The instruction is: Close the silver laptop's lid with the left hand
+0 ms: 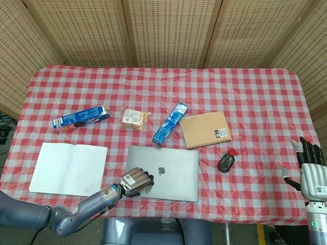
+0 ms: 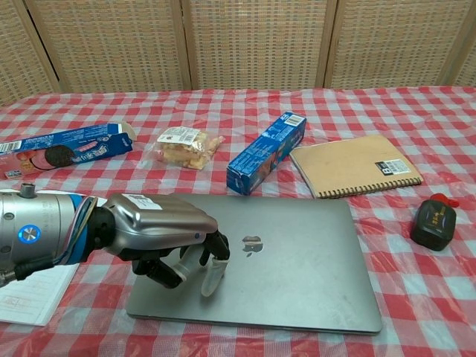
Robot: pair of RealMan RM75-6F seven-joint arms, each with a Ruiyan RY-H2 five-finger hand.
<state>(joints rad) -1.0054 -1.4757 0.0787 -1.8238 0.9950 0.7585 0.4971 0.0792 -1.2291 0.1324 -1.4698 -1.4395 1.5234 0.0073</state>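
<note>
The silver laptop point(image 1: 166, 174) point(image 2: 286, 264) lies near the table's front edge with its lid flat down, logo up. My left hand point(image 1: 135, 182) point(image 2: 160, 234) rests on the lid's front left part, fingers curled downward with the fingertips point(image 2: 212, 279) touching the lid. It holds nothing. My right hand point(image 1: 309, 168) stands off the table's right front corner, fingers spread upward, empty; the chest view does not show it.
An open white notebook point(image 1: 68, 169) lies left of the laptop. Behind it are a blue cookie pack point(image 1: 80, 118), a snack bag point(image 1: 135, 118), a blue box point(image 1: 170, 123) and a brown spiral notebook point(image 1: 205, 129). A small black object with a red tip point(image 1: 226, 162) sits right of the laptop.
</note>
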